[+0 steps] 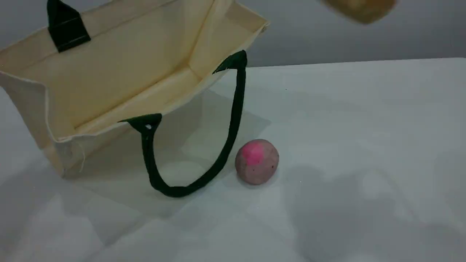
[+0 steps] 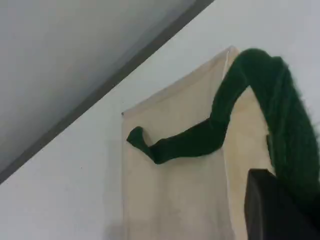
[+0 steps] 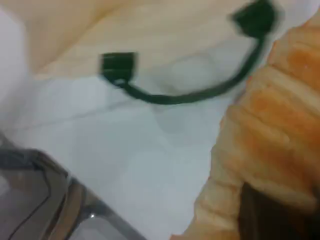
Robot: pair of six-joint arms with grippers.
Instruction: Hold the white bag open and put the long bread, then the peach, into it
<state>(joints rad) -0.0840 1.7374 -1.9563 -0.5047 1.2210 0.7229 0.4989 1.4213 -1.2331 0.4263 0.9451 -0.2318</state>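
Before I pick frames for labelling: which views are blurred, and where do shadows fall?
Scene view: the long bread at the top edge is blurred; the peach and white bag are sharp, with soft shadows on the table around them. Right wrist view: blurred throughout. Left wrist view: the near green handle is out of focus.

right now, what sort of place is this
Likely a robot test bench, not a home: a plain white table, a blank grey wall, and just props: white bag, peach, long bread.
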